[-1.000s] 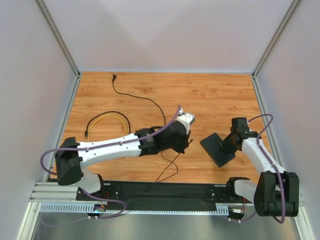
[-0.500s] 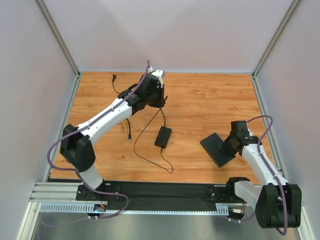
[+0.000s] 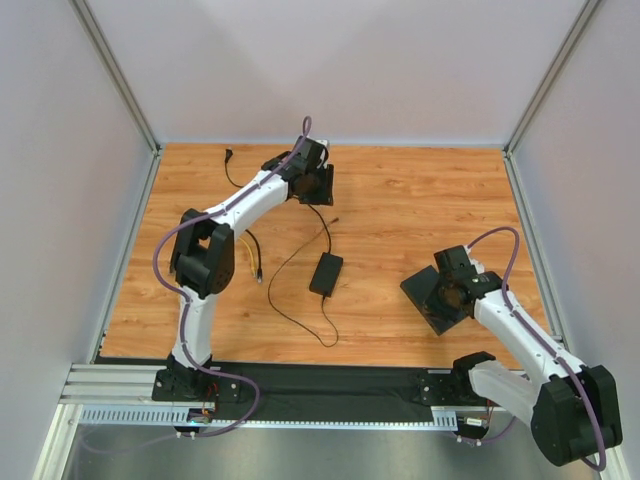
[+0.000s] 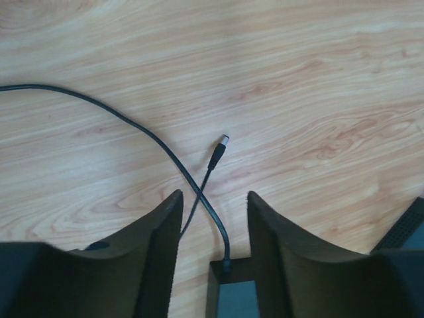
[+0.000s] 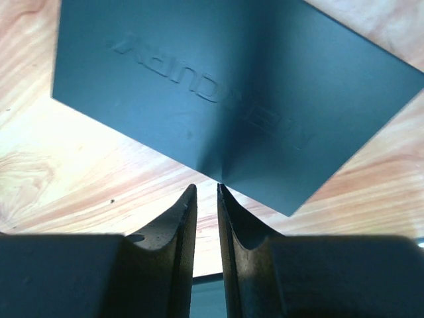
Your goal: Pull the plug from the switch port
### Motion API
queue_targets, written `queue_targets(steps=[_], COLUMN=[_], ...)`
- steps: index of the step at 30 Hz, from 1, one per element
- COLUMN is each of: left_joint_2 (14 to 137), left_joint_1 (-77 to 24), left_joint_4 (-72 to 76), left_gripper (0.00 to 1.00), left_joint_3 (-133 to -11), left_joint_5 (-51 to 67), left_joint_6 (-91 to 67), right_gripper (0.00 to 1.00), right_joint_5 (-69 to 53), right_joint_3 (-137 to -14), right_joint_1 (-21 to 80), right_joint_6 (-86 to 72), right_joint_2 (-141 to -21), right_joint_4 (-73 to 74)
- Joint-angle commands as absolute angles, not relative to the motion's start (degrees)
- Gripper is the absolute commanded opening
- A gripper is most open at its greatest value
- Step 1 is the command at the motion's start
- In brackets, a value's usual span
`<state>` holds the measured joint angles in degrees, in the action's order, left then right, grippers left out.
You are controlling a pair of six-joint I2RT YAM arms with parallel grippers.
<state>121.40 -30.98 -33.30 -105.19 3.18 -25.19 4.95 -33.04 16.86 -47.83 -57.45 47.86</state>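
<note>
Two grippers, both empty. The left gripper (image 4: pixel 212 199) stands moderately parted, with the unplugged plug (image 4: pixel 218 149) lying on the table (image 4: pixel 331 66) just ahead of its tips. The right gripper (image 5: pixel 207 189) is barely parted, the switch (image 5: pixel 218 93) flat just beyond its tips.

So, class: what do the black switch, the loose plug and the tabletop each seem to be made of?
Switch: probably moulded plastic with a matte black finish, since lettering is moulded into its face. Plug: black plastic or rubber sleeve with a pale tip, likely metal. Tabletop: smooth, with a wood grain pattern. Whether it is real wood or printed laminate cannot be told.
</note>
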Motion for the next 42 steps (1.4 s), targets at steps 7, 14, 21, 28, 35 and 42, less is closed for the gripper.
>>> queue_targets(steps=[7, 14, 21, 28, 35, 42], left_joint_2=[106.36, 115.38, 127.26, 131.39, 132.98, 132.8], left_joint_1=[-39.36, -48.42, -52.03, -52.38, -54.49, -55.72], left_joint_4=[-29.81, -24.87, -26.37, -24.7, -23.73, -23.2], left_gripper=[0.56, 0.23, 0.16, 0.17, 0.17, 0.17], left_joint_3=[-93.81, -95.96, -105.03, -107.49, -108.28, -106.44], left_joint_5=[5.09, 10.81, 10.37, 12.3, 13.8, 14.94], left_joint_6=[-28.21, -30.15, -31.2, -30.5, -30.59, -29.71], right_gripper=[0.23, 0.22, 0.2, 0.2, 0.2, 0.2], right_joint_5=[8.35, 4.48, 21.06, 20.66, 17.85, 12.58], right_joint_3=[-33.49, -29.97, -33.66, -34.01, -32.35, -29.19], right_joint_1=[17.49, 17.4, 16.62, 0.92, -10.36, -12.65], right_joint_6=[-51.41, -55.37, -63.89, -60.83, -56.87, -53.01], right_joint_2=[-56.08, -54.92, -50.64, -46.85, -45.96, -52.81], right_joint_4=[52.47, 51.42, 61.25, 61.61, 58.19, 49.16])
